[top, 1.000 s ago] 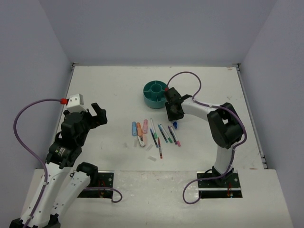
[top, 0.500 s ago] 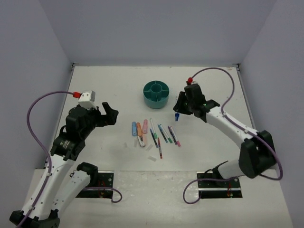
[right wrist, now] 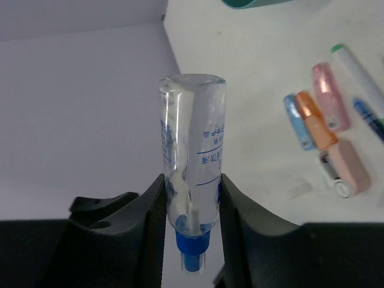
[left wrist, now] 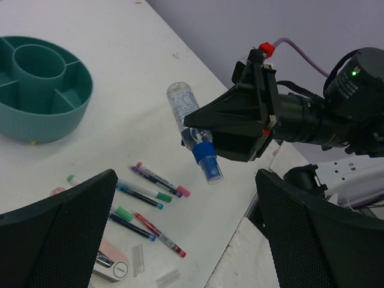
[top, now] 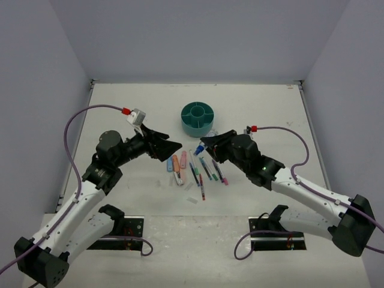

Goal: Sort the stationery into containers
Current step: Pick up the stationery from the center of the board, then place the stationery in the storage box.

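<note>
over the left-centre of the surface the left claw [top: 173,147] hangs released, its fingers spread wide and pointing right, with nothing between them. just right of it, on the surface, lie three stubby markers [top: 176,161], blue, orange and pink, side by side, with a small pink item [top: 179,177] at their near end. next comes a loose row of thin pens [top: 207,170] with green, blue, red and pink caps. above the pens' far ends the right claw [top: 203,146] is clenched on a small clear bottle [right wrist: 192,150], gripping it low, just above its blue cap. the bottle is tilted, cap downward, off the surface. behind them the teal organiser [top: 195,128] stands apart from both claws.
</note>
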Tool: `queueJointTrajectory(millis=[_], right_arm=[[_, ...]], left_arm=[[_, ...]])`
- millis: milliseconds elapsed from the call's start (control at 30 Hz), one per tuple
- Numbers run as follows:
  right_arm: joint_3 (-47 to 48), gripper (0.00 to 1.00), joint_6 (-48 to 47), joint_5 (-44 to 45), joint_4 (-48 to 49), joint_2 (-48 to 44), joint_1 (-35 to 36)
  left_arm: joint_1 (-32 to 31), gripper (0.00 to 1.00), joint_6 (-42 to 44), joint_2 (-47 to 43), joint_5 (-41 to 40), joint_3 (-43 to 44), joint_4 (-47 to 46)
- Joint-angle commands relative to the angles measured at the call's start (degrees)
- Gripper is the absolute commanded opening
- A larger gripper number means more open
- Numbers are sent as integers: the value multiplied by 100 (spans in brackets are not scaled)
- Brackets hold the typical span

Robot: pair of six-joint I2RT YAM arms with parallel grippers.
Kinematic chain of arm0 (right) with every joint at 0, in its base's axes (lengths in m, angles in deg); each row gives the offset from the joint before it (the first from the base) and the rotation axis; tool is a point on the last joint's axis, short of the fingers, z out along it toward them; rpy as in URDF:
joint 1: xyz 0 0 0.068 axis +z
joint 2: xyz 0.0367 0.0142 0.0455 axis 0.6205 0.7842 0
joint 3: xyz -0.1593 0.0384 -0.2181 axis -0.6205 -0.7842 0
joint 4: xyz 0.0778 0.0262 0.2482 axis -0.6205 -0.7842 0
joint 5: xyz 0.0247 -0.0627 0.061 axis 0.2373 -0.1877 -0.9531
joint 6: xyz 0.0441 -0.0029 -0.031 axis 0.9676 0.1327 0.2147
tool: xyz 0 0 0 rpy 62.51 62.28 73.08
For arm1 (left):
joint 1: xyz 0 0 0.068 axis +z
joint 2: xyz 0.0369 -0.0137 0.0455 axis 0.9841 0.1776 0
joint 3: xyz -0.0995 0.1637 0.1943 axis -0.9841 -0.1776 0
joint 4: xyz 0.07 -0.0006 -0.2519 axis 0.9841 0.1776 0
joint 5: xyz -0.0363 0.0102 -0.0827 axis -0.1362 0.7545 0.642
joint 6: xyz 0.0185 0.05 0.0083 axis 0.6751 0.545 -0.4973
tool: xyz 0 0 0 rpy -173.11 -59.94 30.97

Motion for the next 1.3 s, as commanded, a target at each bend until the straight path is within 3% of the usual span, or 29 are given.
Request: queueJointTrajectory(millis=[0, 100, 200, 533, 600, 700, 800, 900, 1067, 1267], right_arm=[[482, 0, 1579, 1755, -239, 22, 402], [536, 0, 1939, 2034, -525, 76, 551], [523, 0, 1845, 2098, -477, 43, 569], [1032, 0, 1185, 2882, -1315, 106, 847], [911, 0, 999, 3123, -1112, 28, 870], [536, 0, 1030, 3298, -750, -130, 885], [570, 0, 1145, 3102, -989, -307, 878], [1053, 0, 1549, 2796, -1687, -246, 871], [1938, 0, 2147, 2527, -3210, -185, 842], [2124, 0, 2147, 2154, -3284, -398, 805]], left_arm=[[-433, 97, 197, 613, 111, 333, -969], [-669, 93, 427, 939, -109, 576, -811], [-789, 92, 574, 993, -228, 611, -767], [-858, 75, 791, 1721, 32, 1069, -277], [-858, 77, 865, 1867, 116, 1238, -88], [-858, 99, 1032, 2008, 355, 1392, 47], [-865, 100, 1699, 1981, 185, 1605, 342], [-858, 100, 1992, 1832, 146, 1504, 18], [-901, 100, 2785, 1204, 538, 384, -1908], [-993, 100, 3865, 961, 569, 257, -2422]])
